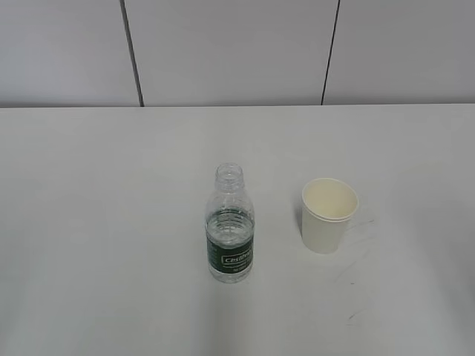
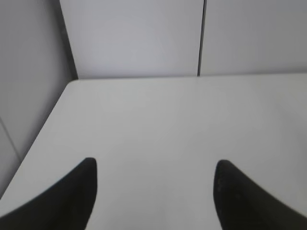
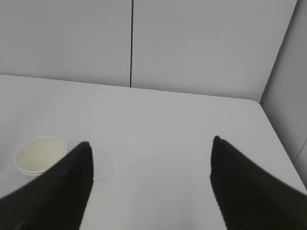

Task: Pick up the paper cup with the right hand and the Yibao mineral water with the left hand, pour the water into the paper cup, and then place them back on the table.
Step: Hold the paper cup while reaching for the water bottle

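Observation:
The Yibao mineral water bottle [image 1: 230, 233] stands upright and uncapped on the white table [image 1: 111, 222], clear water in its lower part. The white paper cup [image 1: 328, 215] stands upright to its right, apart from it, and looks empty. Neither arm shows in the exterior view. My left gripper [image 2: 156, 165] is open and empty over bare table; the bottle is out of its view. My right gripper [image 3: 151, 143] is open and empty; the cup [image 3: 39, 154] sits to the left of its left finger [image 3: 72, 182].
Grey wall panels [image 1: 230, 52] with dark seams stand behind the table's far edge. The left wrist view shows the table's left edge [image 2: 43, 139] by a wall. The right wrist view shows its right edge [image 3: 278, 139]. Faint scuff marks [image 1: 356, 278] lie near the cup.

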Tool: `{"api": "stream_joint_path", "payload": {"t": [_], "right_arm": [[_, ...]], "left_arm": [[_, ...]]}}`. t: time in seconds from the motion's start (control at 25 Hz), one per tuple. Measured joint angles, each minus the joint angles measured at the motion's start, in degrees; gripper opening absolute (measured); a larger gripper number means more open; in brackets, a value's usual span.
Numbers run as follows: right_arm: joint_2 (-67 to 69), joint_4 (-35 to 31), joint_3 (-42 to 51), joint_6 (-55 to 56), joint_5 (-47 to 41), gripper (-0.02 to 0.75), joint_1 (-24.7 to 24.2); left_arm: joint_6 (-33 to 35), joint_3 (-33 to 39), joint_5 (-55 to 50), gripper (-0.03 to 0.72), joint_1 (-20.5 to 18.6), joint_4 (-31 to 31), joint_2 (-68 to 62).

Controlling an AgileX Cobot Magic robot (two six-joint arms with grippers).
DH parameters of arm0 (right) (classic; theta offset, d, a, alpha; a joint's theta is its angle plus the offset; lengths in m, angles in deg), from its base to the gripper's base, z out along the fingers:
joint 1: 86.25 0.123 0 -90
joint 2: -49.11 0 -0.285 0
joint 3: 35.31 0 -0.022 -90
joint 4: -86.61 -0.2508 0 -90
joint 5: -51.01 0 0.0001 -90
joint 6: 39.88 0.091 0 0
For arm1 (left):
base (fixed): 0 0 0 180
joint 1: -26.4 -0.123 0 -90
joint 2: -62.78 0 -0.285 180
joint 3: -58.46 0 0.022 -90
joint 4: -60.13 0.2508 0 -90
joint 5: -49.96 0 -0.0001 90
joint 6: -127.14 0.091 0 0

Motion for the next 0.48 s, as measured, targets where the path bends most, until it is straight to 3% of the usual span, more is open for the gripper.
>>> {"api": "stream_joint_path", "payload": {"t": [0.28,0.48], "right_arm": [[0.1,1.2,4.2,-0.1,3.3,0.593,2.2],[0.1,1.6,8.4,-0.1,11.3,0.593,2.4]], "left_arm": [[0.0,9.8,23.6,0.469,0.5,-4.3,0.0],[0.0,13.0,31.9,0.469,0.5,-4.5,-3.5]]}}
